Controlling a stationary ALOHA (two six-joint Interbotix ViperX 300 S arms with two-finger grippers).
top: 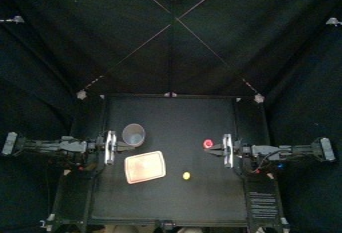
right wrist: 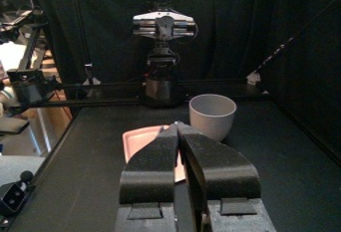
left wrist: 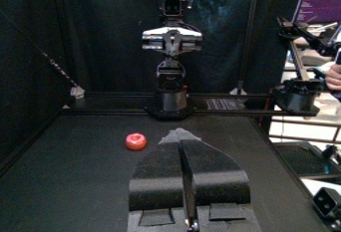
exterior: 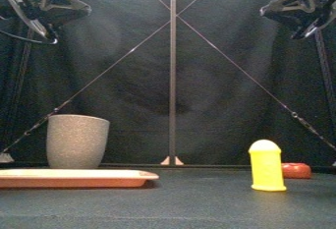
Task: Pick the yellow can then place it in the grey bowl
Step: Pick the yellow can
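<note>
Left hand (left wrist: pixel 182 144) and right hand (right wrist: pixel 184 128), jaws together, flank the worktop's (top: pixel 174 115) sides; yellow can (top: pixel 187 176) stands near the front edge, clear all round; grey bowl (top: pixel 134 132) well apart.

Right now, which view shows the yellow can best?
Front view: the yellow can stands near, large, upright. Top view shows it only as a small speck near the pink tray. Neither wrist view shows it.

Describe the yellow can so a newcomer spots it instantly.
Find the flat pink tray left of centre. To its right stands the yellow can. It is upright with a domed top, unlike the low red toy behind it.
</note>
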